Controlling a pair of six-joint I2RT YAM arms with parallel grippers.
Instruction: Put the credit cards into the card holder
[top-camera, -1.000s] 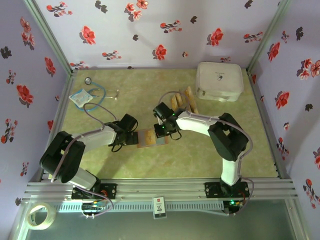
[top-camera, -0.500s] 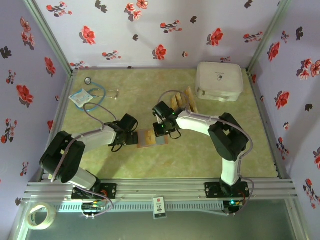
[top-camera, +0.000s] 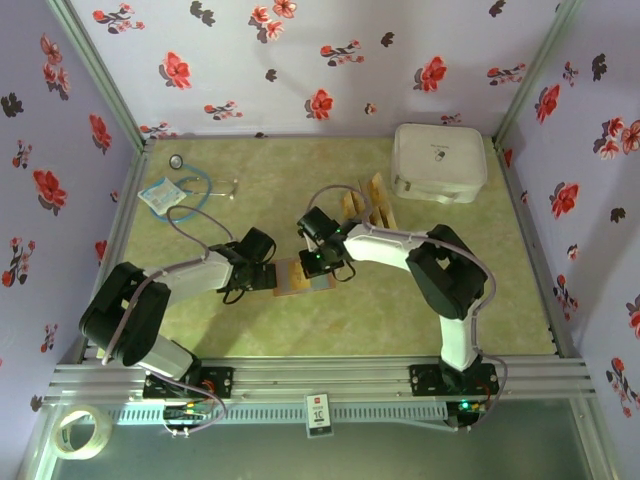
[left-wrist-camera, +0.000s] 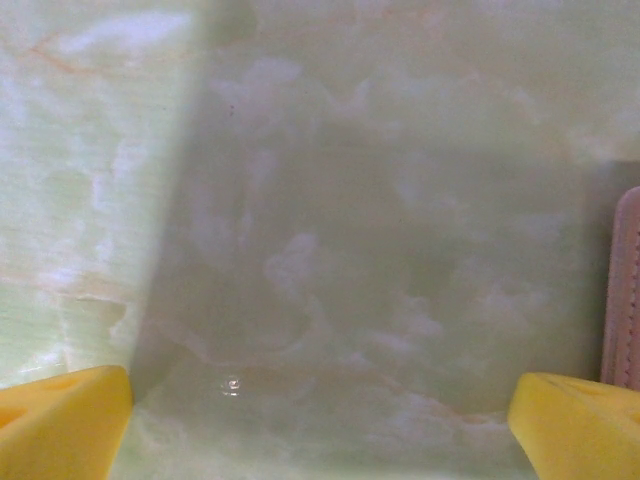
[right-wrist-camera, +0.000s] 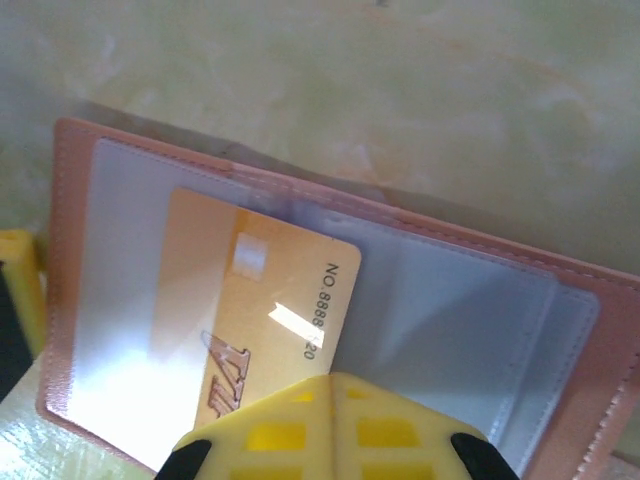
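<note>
Right claw (right-wrist-camera: 333, 385) pushes credit card (right-wrist-camera: 255, 300) reading "NO.8888" into open card holder (right-wrist-camera: 618, 340).

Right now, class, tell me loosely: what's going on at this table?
The right tool is shut, pushing a gold credit card into a clear pocket of the open card holder. The left tool is open, just beside the holder's edge. More cards lie further back, near a white case.

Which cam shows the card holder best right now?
Right wrist: the card holder lies open up close, clear sleeves visible, a gold card partway into one. Top external shows it small and partly covered. Left wrist catches just its edge at the right border.
</note>
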